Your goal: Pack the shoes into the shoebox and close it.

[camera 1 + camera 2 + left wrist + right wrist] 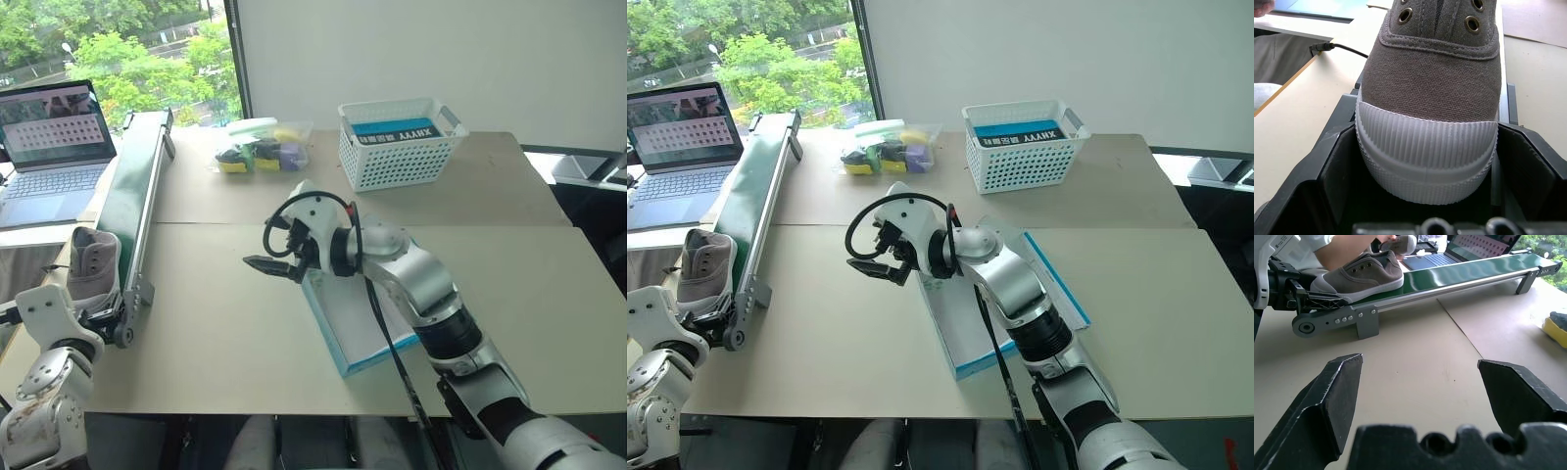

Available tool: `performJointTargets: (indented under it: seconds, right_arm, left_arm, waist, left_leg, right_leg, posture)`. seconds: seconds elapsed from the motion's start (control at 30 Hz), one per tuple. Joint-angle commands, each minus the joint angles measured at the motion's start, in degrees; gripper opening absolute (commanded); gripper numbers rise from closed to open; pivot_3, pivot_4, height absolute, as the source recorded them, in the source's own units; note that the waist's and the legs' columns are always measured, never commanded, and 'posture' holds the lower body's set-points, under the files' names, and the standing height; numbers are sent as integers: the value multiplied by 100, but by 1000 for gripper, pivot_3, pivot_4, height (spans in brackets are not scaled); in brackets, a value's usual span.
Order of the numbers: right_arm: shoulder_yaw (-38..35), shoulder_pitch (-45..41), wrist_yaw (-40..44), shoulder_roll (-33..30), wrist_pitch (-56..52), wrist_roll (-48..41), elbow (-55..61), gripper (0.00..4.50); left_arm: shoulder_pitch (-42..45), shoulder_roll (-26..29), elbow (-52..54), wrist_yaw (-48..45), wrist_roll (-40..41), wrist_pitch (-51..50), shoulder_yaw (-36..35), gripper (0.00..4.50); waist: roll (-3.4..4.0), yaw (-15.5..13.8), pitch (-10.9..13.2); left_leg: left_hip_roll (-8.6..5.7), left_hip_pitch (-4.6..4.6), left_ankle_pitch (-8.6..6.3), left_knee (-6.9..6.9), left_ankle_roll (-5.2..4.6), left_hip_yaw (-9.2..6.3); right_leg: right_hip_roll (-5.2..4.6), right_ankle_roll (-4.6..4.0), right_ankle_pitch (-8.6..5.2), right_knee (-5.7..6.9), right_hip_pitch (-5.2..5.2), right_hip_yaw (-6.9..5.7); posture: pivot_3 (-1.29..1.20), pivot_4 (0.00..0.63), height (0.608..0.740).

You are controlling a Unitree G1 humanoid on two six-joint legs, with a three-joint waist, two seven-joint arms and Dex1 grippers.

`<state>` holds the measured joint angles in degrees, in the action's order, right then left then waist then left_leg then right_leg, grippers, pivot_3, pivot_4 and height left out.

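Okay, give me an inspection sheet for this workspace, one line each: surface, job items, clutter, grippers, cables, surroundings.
Surface: beige table, seam across the middle.
Job's things: one grey shoe at the near end of the green conveyor, toe between the left gripper's fingers; blue shoebox lies open under the right arm; a second shoe in a person's hand farther up the belt.
Clutter: white lattice basket; clear bag of small colourful items.
Grippers: left gripper around the shoe's toe cap, grip unconfirmed; right gripper open, empty, above the table.
Cables: black cable along the right arm.
Surroundings: laptop, window, white wall.
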<state>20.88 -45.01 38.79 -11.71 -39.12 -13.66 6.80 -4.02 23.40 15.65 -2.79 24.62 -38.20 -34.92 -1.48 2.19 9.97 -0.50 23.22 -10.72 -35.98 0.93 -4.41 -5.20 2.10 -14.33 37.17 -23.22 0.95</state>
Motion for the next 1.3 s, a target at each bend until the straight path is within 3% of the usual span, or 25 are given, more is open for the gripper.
performJointTargets:
  seconds: [0.03, 0.23, 0.37, 0.57, 0.7, 0.77, 1.1, 1.3]
  right_arm:
    - [-201, -115, -34, 42, 32, -46, 208, 4500]
    - [-207, -127, -95, 60, 48, -1, 138, 4500]
    - [-399, -150, -261, 208, -62, -93, 0, 4500]
    - [-2206, -684, -1309, 1195, -1802, -1261, -908, 4500]
    - [-3972, -1124, -2262, 2091, -3360, -2456, -1641, 4500]
    - [-4346, -1188, -2525, 2342, -3777, -2806, -1745, 4500]
    - [-4787, -1325, -3457, 2520, -3666, -3606, -1869, 4500]
    - [-4931, -1418, -3706, 2443, -3462, -4151, -1934, 4500]
  left_arm:
    - [151, -8, 176, 80, -4, -54, 23, 3150]
    - [484, -231, 415, 169, 27, 443, -20, 2947]
    - [803, -678, 852, 259, 230, 1088, -62, 2947]
    - [924, -1062, 1420, 284, 174, 1007, 821, 2947]
    - [1034, -1307, 1814, 98, 195, 790, 1967, 2947]
    - [1112, -1396, 2027, 24, 250, 676, 2450, 2947]
    - [1174, -1642, 2443, -129, 930, 82, 3177, 2947]
    - [1181, -1648, 2333, -89, 1050, -31, 3015, 2947]
  waist:
    - [0, -34, 0]
    - [-1, -99, 1]
    - [-23, -120, -1]
    - [-24, -128, -3]
    - [-24, -129, -3]
    - [-24, -157, -2]
    - [-17, 44, -1]
    - [-17, 25, 0]
  left_leg:
    - [0, 0, 0, 0, 0, -1]
    - [0, -1, 1, -1, 1, -1]
    - [3, 10, 1, -1, 2, -1]
    - [2, 11, -2, -1, 6, 1]
    - [5, 14, -2, 1, 6, 2]
    - [2, 21, -2, 0, 5, 1]
    - [18, 39, -1, -3, 3, 12]
    - [18, 43, -1, -5, 2, 14]
  right_leg:
    - [0, 0, 0, 1, 1, -2]
    - [1, -3, 2, 0, 2, -3]
    - [2, -5, 3, -6, -3, -5]
    - [0, -6, 4, -7, -3, -1]
    - [4, -7, 4, -7, -3, -2]
    - [3, -6, 4, -8, -3, -7]
    - [21, -8, 4, -3, -23, 1]
    - [21, -8, 4, -6, -22, 1]
  posture:
    - [0, 150, 728]
    - [0, 150, 728]
    - [0, 150, 728]
    - [0, 150, 728]
    - [0, 150, 728]
    - [0, 150, 728]
    - [0, 150, 728]
    - [0, 150, 728]
